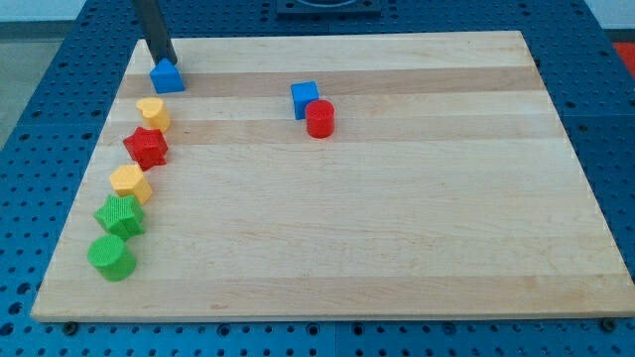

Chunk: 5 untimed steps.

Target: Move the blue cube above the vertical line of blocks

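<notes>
A blue cube [305,98] sits on the wooden board near the view's top centre, touching a red cylinder [320,119] just below and right of it. At the view's left runs a slanted vertical line of blocks: a blue triangular block [168,76] at the top, then a yellow heart [154,113], a red star [147,147], a yellow hexagon [130,182], a green star [120,215] and a green cylinder [111,257]. My tip [164,59] rests at the upper edge of the blue triangular block, far left of the blue cube.
The wooden board [397,218] lies on a blue perforated table [615,119]. The board's top edge runs just above the blue triangular block.
</notes>
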### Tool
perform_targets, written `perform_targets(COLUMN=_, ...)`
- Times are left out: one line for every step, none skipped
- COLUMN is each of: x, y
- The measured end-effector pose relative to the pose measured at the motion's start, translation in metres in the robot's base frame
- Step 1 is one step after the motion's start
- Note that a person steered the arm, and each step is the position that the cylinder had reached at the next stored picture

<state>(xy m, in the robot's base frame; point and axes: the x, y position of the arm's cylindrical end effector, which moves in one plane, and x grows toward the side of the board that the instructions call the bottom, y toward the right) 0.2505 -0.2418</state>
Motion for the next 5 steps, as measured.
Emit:
perform_targets(x=0.011, y=0.000)
perform_targets(x=0.017, y=0.000)
perform_targets(x=0.018, y=0.000)
perform_targets(x=0.001, y=0.011)
perform_targets(x=-0.007, y=0.034)
